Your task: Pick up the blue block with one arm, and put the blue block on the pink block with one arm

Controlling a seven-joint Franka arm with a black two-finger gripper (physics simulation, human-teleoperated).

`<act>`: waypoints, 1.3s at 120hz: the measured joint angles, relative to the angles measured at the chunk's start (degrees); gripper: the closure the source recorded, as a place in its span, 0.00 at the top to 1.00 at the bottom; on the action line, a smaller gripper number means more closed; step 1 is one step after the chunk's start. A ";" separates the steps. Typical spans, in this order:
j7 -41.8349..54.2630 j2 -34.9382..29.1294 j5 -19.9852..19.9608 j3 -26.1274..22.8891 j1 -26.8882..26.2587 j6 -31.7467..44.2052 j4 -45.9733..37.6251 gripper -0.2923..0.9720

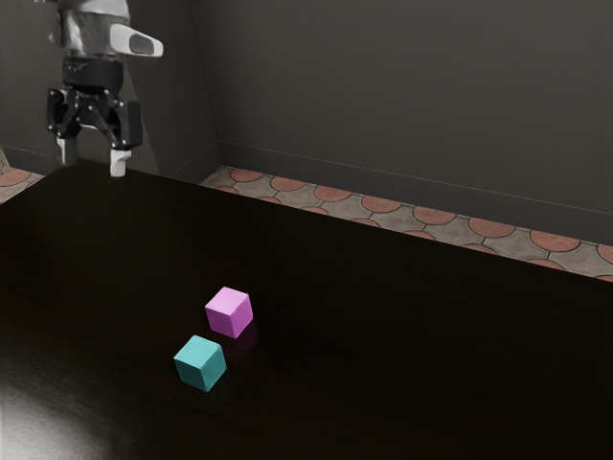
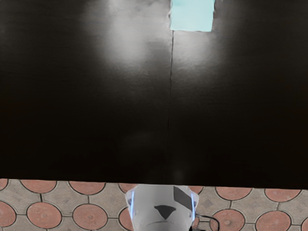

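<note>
Your dark table (image 1: 412, 326) spreading wide, tiled floor (image 1: 436, 218) running behind it, your gripper (image 1: 91, 158) hanging above the table's far edge at the exterior view's left, fingers standing apart and gripping nothing, pink block (image 1: 228, 311) sitting mid-table, blue block (image 1: 200, 362) lying just beside it

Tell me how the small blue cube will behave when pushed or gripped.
The blue cube looks rigid and flat-faced, so it probably grips squarely and won't roll. On the glossy dark table, a push would likely slide it, not tip it.
</note>
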 joint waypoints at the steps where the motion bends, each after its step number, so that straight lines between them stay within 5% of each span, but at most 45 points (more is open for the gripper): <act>1: -0.15 -0.06 0.06 -0.43 0.64 1.01 -0.12 0.77; 31: -5.56 -1.73 3.76 -13.19 19.33 16.29 -2.35 0.77; 40: -6.34 -6.33 2.70 -11.98 17.87 22.25 -16.50 0.77; 52: -7.31 -14.55 1.37 -14.33 7.18 31.24 -36.33 0.77; 68: -8.20 -15.91 0.57 -14.57 5.42 45.25 -51.72 0.77; 110: -7.59 -9.26 1.27 -13.82 5.17 73.55 -61.33 0.77; 156: -7.05 -4.96 1.21 -12.72 5.39 83.61 -63.72 0.77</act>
